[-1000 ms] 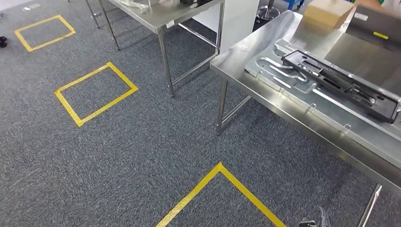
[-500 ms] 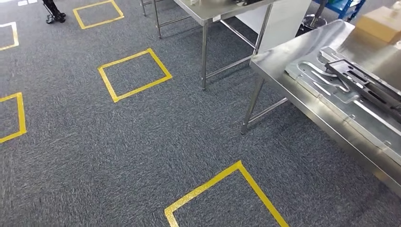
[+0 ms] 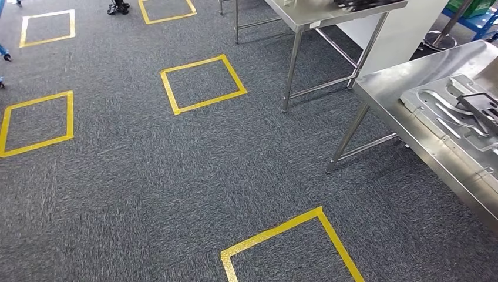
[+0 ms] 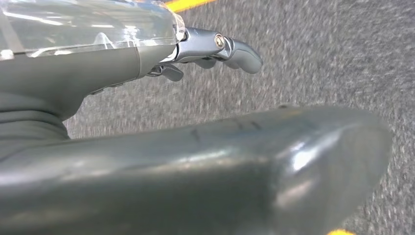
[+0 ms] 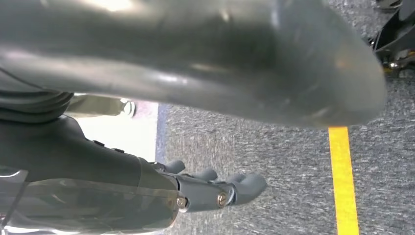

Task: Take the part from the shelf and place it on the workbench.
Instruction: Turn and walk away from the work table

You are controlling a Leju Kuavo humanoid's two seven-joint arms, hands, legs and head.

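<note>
Part (image 3: 477, 109), a dark frame, lies on a metal plate (image 3: 440, 108) at the desk (image 3: 387, 88) right edge, while left robot hand (image 4: 215, 49) and right robot hand (image 5: 215, 191) hang empty, fingers loosely extended, presumably for walking.

Yellow tape squares (image 3: 202, 84) on speckled grey carpet (image 3: 147, 176)

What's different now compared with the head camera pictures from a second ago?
The whole view has swung left: the robot is turning, so the steel workbench with the grey jig plate now sits at the right edge, and more carpet with yellow tape squares shows. Nothing on the bench has been moved. The left hand and right hand hang over the floor, holding nothing.
</note>
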